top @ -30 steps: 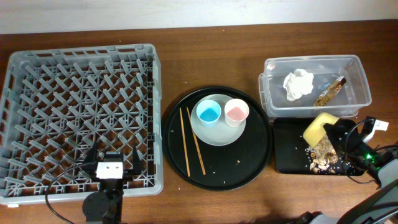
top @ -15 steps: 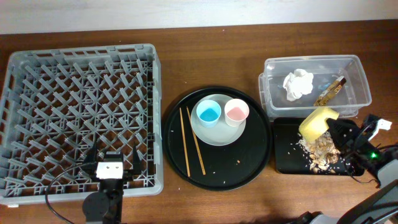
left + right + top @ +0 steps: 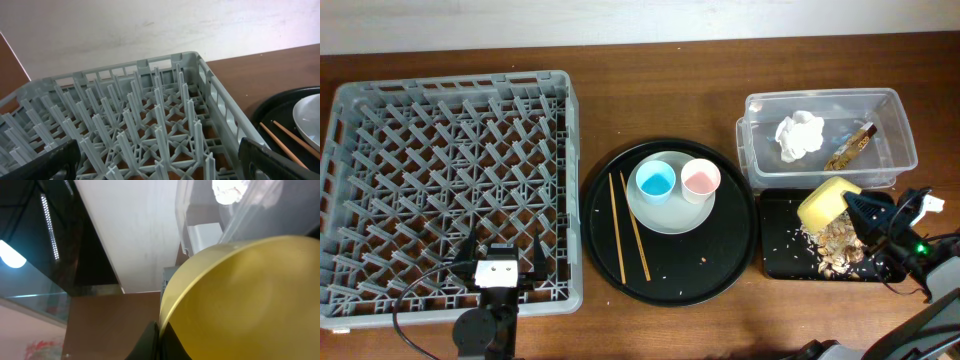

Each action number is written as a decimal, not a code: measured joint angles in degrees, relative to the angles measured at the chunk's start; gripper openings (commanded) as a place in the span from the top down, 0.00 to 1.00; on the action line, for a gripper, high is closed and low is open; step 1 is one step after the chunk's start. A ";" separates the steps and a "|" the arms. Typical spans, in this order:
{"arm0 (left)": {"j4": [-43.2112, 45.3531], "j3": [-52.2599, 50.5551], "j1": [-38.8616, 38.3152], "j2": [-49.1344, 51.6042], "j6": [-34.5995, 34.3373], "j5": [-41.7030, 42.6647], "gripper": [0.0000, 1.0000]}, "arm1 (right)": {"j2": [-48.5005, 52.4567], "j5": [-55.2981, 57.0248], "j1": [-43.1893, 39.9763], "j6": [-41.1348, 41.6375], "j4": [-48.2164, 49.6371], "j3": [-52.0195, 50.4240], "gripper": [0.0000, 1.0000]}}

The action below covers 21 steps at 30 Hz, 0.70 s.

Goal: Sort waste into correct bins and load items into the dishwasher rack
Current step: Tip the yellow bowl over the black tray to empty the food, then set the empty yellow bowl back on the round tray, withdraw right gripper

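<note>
My right gripper [image 3: 860,208] is shut on the rim of the yellow bowl [image 3: 823,203], which is tipped over the shallow black tray [image 3: 772,250]; the bowl fills the right wrist view [image 3: 250,300]. Beige food scraps [image 3: 838,247] lie in that tray. The clear tub [image 3: 757,140] holds the white tissue [image 3: 800,133] and the gold-brown wrapper [image 3: 850,147]. The blue cup [image 3: 656,181] and pink cup [image 3: 700,180] stand on the pale plate [image 3: 665,218]. Two chopsticks [image 3: 626,238] lie beside it. My left gripper [image 3: 501,257] is open over the near edge of the grey rack [image 3: 448,185].
The plate, cups and chopsticks rest on a large round black tray [image 3: 720,270] at the table's middle. The rack's pegs [image 3: 150,125] stand right under my left fingers. A white wall runs behind the table.
The yellow bowl has moved up and left a little over the black tray, and more scraps lie spread in the tray. The left arm has not moved.
</note>
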 measured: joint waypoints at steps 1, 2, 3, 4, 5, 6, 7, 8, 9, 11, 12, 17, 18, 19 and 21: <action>0.00 0.00 0.00 0.00 0.00 0.00 0.01 | 0.00 0.26 0.00 0.07 -0.02 0.00 0.96; 0.00 0.00 0.00 0.00 0.00 0.00 0.01 | -0.15 0.63 0.00 0.61 -0.17 0.00 0.96; 0.00 0.00 -0.02 0.00 0.00 0.00 0.01 | -0.55 1.49 0.13 0.94 -0.59 0.00 0.96; 0.00 0.00 0.00 0.00 0.00 0.00 0.01 | -2.25 3.78 0.70 1.46 -2.73 0.17 0.96; 0.00 0.00 0.00 0.00 0.00 0.00 0.01 | -4.15 6.43 1.70 1.84 -4.52 0.79 0.96; 0.00 0.00 0.00 0.00 0.00 0.00 0.01 | -5.95 10.12 3.30 1.75 -7.91 2.32 0.96; 0.00 0.00 0.00 0.00 0.00 0.00 0.01 | -8.22 16.00 6.45 0.74 -13.99 5.01 0.96; 0.00 0.00 0.00 0.00 0.00 0.00 0.01 | -10.23 20.63 9.84 -0.11 -18.45 7.89 0.96; 0.00 0.00 -0.02 0.00 0.00 0.00 0.01 | -13.49 28.22 15.41 -1.01 -23.63 12.59 0.96; 0.00 0.00 0.00 0.00 0.00 -0.04 0.01 | -16.02 37.97 23.43 -1.97 -29.27 18.58 0.96; 0.00 0.00 -0.02 0.00 0.00 0.00 0.01 | -17.75 45.29 32.41 -2.27 -31.43 22.49 0.96; 0.00 0.00 0.00 0.00 0.00 -0.13 0.01 | -16.76 64.08 60.98 0.66 -32.76 24.33 0.96; 0.00 0.00 0.00 0.00 0.00 -0.15 0.00 | -14.80 67.80 66.55 1.95 -32.59 24.15 0.96; 0.00 0.00 0.00 0.00 0.00 -0.22 0.00 | -12.87 69.72 70.40 2.62 -32.00 24.11 0.96; 0.00 0.00 0.00 0.00 0.00 -0.17 0.01 | -7.39 72.22 77.18 3.58 -29.99 23.96 0.96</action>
